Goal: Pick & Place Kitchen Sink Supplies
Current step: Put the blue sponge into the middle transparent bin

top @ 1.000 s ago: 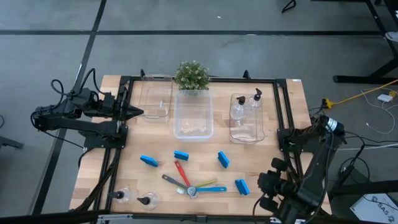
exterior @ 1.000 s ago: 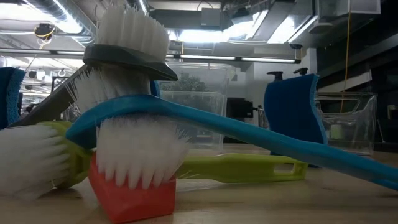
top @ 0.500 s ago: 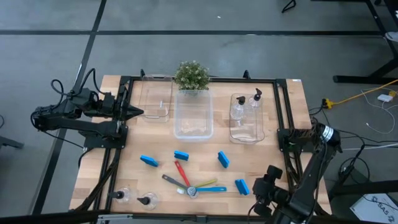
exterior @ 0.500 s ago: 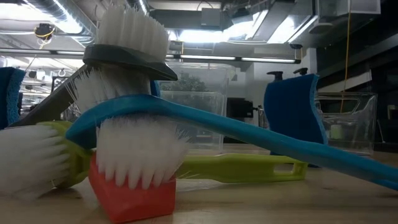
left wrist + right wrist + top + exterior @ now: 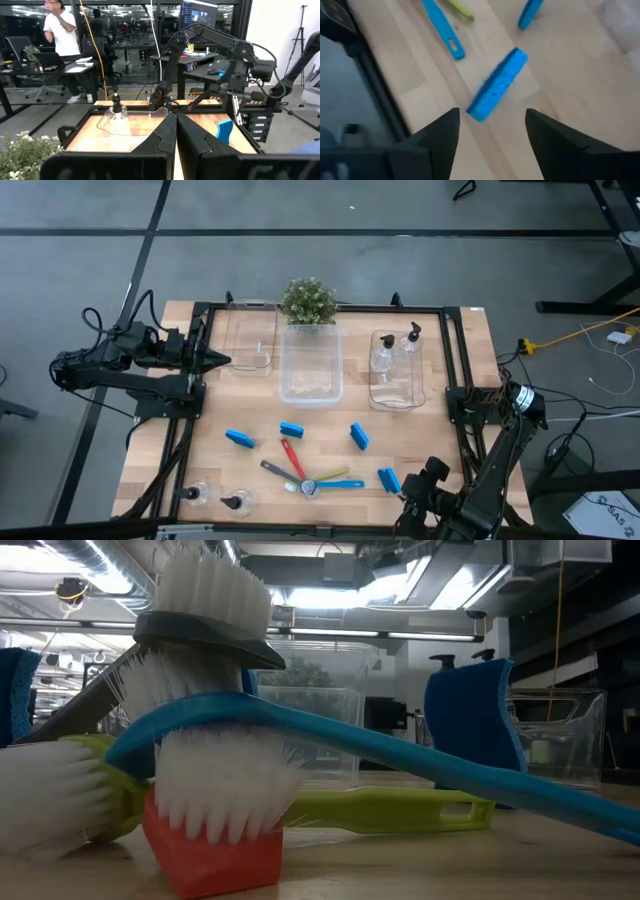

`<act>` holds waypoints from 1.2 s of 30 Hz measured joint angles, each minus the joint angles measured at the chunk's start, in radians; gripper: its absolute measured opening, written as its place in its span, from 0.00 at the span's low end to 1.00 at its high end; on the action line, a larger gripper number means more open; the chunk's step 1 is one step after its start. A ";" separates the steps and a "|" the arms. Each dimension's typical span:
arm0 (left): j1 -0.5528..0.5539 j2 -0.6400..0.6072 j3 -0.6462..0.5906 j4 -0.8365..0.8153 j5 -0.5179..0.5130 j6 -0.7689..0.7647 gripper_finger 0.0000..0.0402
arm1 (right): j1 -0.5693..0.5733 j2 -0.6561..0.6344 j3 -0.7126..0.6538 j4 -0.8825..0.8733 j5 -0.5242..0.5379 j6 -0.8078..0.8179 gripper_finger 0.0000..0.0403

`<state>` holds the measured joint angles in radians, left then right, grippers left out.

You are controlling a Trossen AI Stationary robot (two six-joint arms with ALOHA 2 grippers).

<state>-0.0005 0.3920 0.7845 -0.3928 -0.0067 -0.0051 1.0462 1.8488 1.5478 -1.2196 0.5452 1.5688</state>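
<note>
The right claw [image 5: 490, 131], its fingers spread wide, is held above the small blue rectangular sponge [image 5: 497, 84] on edge near the wooden table's [image 5: 250, 465] front right; being likely soft and light, it should be pinched across its broad faces.

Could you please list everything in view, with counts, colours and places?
Sponges: four, blue, spread across the table's middle and front.
Brushes: four, red, blue, yellow-green, grey, heads crossed at the front centre.
Pump bottles on the table: two, clear with black tops, front left corner.
Pump bottles in a bin: two, clear with black tops, in the right bin.
Bins: three, clear, in a row at the back.
Plant: one, green, back centre.
Table: one, light wood.
Left end effector: shut, at the left bin.
Right end effector: open, above the front right sponge.
</note>
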 joint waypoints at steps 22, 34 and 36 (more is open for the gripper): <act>0.000 0.000 0.000 0.000 0.000 0.000 0.02 | -0.053 0.089 0.000 0.017 -0.009 0.090 0.55; 0.000 0.000 0.000 0.000 0.000 0.000 0.02 | -0.067 0.124 0.000 0.003 -0.022 0.080 0.45; 0.000 0.000 0.000 0.000 0.000 0.000 0.01 | -0.068 0.124 0.000 0.000 -0.011 0.078 0.39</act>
<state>-0.0005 0.3923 0.7845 -0.3930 -0.0067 -0.0051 0.9777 1.9728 1.5478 -1.2198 0.5346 1.6467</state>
